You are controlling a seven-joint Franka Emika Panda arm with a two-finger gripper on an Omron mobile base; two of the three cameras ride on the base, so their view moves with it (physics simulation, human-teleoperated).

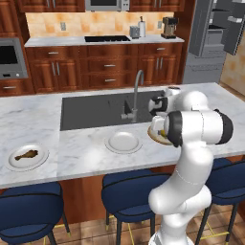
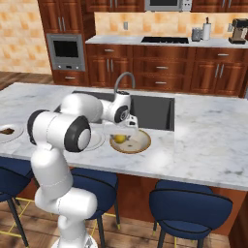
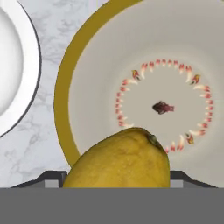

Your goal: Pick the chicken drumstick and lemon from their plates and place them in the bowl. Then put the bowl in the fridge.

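Note:
The yellow lemon sits between my fingertips, and my gripper is shut on it just above the bowl, over its near-left part. From the right base the lemon shows under the gripper, low over the tan bowl. An empty white plate lies just left of the bowl. Far to the left, the golden-brown drumstick rests on the other white plate. The dark grey fridge stands open at the back right.
The sink and its curved tap lie behind the plates. Blue stools line the island's near edge. Wooden cabinets, a hob and a coffee maker run along the back wall.

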